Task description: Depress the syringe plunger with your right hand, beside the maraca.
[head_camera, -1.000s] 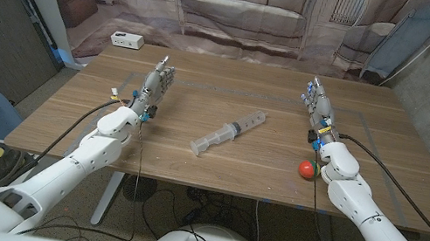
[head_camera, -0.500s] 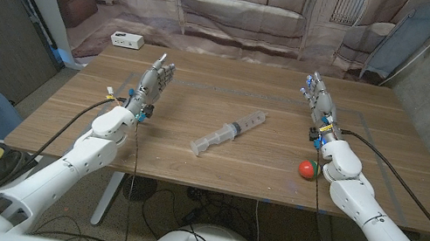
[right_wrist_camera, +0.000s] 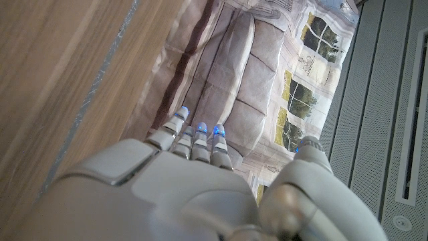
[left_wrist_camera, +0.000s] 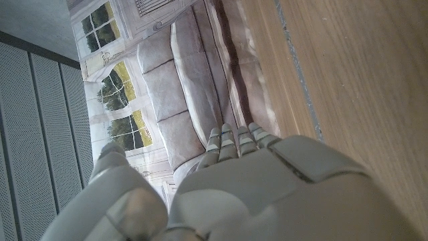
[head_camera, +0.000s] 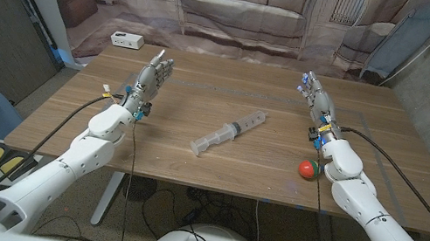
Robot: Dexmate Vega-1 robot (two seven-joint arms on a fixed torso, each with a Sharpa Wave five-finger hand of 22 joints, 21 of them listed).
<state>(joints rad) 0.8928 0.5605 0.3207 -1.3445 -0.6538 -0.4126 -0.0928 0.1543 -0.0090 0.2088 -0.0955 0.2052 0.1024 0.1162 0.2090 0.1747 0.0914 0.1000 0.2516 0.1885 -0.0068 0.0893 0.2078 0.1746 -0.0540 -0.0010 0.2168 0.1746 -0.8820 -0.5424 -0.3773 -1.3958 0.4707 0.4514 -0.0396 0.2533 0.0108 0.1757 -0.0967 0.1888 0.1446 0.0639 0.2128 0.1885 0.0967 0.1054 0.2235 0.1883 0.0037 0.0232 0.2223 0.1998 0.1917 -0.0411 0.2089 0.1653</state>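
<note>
A clear plastic syringe [head_camera: 229, 131] lies slantwise in the middle of the wooden table [head_camera: 189, 165], its plunger end toward the near left. A small red maraca [head_camera: 306, 168] sits to its right near the front edge, close by my right forearm. My right hand [head_camera: 316, 100] is raised over the table's right side, fingers straight and apart, holding nothing, well beyond the maraca. My left hand [head_camera: 152, 78] is held the same way on the left, empty. Both wrist views look along the palms of my left hand [left_wrist_camera: 234, 181] and right hand [right_wrist_camera: 194, 181] toward a printed sofa backdrop.
A white power strip [head_camera: 126, 40] lies at the table's far left corner. A backdrop printed with a sofa [head_camera: 244, 6] hangs behind the table. Cables trail from both forearms down over the front edge.
My left hand has drifted a little farther from me and to the left. My right hand has edged slightly away from me too. The syringe and maraca have not moved.
</note>
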